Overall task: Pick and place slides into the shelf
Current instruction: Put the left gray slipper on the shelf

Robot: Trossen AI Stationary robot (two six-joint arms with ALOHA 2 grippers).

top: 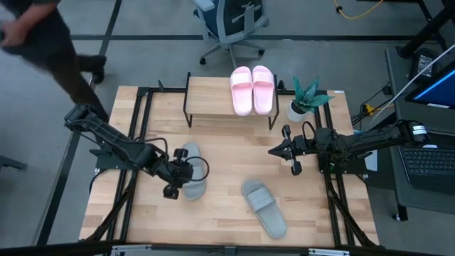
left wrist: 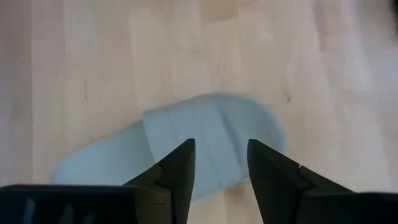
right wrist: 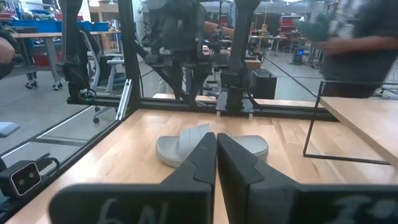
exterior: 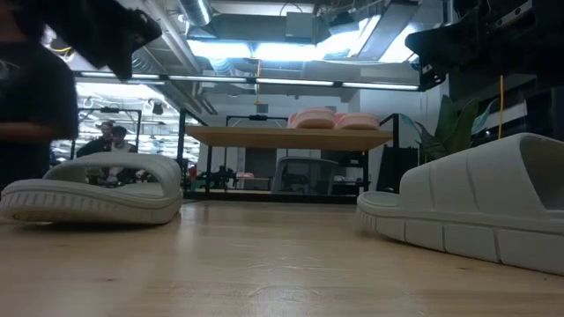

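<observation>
The table (top: 234,153), a light wooden top in a black frame, carried everything. At its far edge stood the shelf (top: 210,96), a low pale board on thin black legs. Two pale pink slides (top: 252,89) lay side by side on the right part of the shelf's top board, so half the job looked done; the left part of the board was bare.

Two grey-green slides remained on the table. The left grey-green slide (top: 191,179) lay near the left arm, and the right grey-green slide (top: 264,208) lay toward the near edge, a little right of centre and well apart from its mate.

The left gripper (top: 178,174) hung directly over the left grey-green slide, its fingers parted with a clear gap, pointing down at the wide strap. In the left wrist view the slide sat below and between the two dark fingers (left wrist: 177,171), which had hold of nothing. They did not touch the foam. This looked like the approach to picking the third slide, with a lift and a carry to the shelf's bare left part yet to come.

The right gripper (top: 284,149) waited above the table's right side, fingers pressed together and empty. A small potted plant (top: 304,99) stood just right of the shelf.
</observation>
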